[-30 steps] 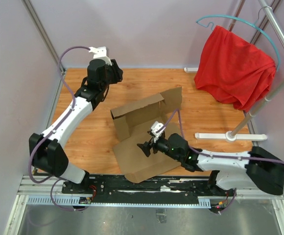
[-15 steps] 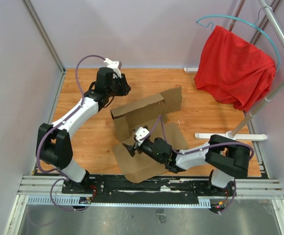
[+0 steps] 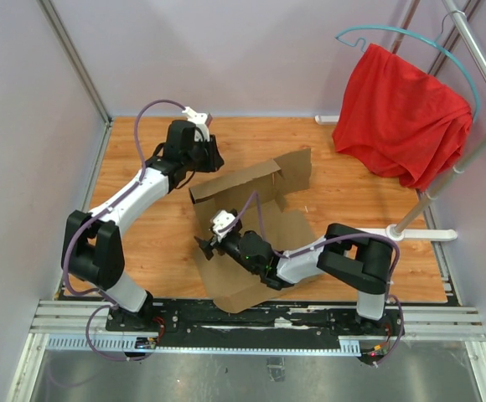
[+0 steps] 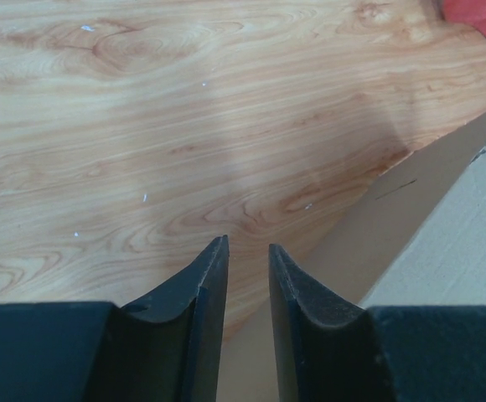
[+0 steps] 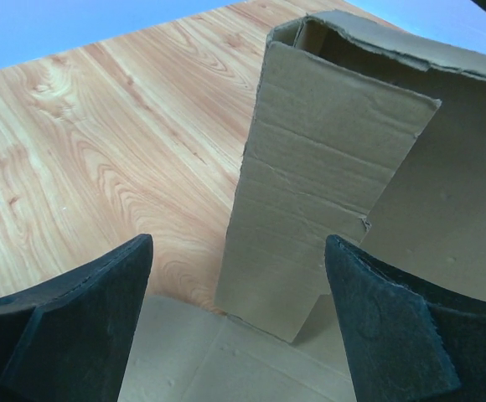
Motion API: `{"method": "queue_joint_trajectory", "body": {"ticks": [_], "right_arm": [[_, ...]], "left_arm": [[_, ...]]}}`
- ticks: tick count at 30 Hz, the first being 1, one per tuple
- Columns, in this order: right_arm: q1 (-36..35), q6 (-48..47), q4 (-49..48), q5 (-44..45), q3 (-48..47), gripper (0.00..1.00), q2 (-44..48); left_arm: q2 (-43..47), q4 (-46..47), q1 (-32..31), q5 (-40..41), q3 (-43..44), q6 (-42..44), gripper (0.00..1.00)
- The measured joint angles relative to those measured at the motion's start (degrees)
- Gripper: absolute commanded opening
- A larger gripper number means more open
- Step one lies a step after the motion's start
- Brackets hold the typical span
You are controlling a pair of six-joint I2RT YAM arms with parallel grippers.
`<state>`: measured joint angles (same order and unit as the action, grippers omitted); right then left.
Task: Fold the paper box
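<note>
Paper box (image 3: pixel 255 222) sits mid-tabletop, a bit right of centre, skewed to the tabletop (image 3: pixel 142 243) edges. It's partly formed. The far long wall is standing, with a flap up at its right end. The near panel lies flat and runs out toward the near edge by the arm bases. In the right wrist view the paper box (image 5: pixel 318 184) shows a narrow side panel standing upright off the flat base. Its top edge is ragged, and a taller wall stands behind it to the right.

Right fingers (image 3: pixel 201 246) are at the box's left side, low over the left edge of the flat panel. In the wrist view the right fingers (image 5: pixel 84 327) are spread wide. The upright panel stands ahead, in line with the gap. Nothing is clamped, and I can't tell if either pad touches the cardboard.

Left fingers (image 3: pixel 212 156) are at the box's far-left corner, just off the end of the standing wall. In the wrist view the left fingers (image 4: pixel 201 306) show only a narrow gap with nothing in it and wood and part of the cardboard wall beyond. A sloping cardboard edge (image 4: pixel 444 218) lies just right of them, with no contact visible.

Red cloth (image 3: pixel 402 117) hangs on a teal hanger (image 3: pixel 411 35) from a white rack (image 3: pixel 394 233) at far right, well apart from the box. The rack's foot rests on the tabletop to the right of the box.
</note>
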<state>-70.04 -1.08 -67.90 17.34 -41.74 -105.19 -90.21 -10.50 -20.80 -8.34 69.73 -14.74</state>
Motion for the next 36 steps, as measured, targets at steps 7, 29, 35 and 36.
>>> {"method": "queue_joint_trajectory", "body": {"ticks": [7,29,35,36], "right_arm": [[0.0,0.2,-1.0,2.7,-3.7,0.83,-4.8],[3.5,3.0,-0.9,4.9,-7.3,0.69,-9.4],[3.5,4.3,-2.3,6.9,-6.7,0.89,-12.1],[3.5,4.3,-3.6,8.0,-6.0,0.91,-12.1]], "left_arm": [[-0.3,0.0,0.0,-0.7,-0.1,0.3,0.22],[-7.1,-2.1,-4.0,-2.8,0.1,2.1,0.12],[-6.9,-2.3,-4.5,-2.0,0.1,2.1,0.11],[-6.8,-2.4,-4.5,-1.7,0.1,2.1,0.11]]}}
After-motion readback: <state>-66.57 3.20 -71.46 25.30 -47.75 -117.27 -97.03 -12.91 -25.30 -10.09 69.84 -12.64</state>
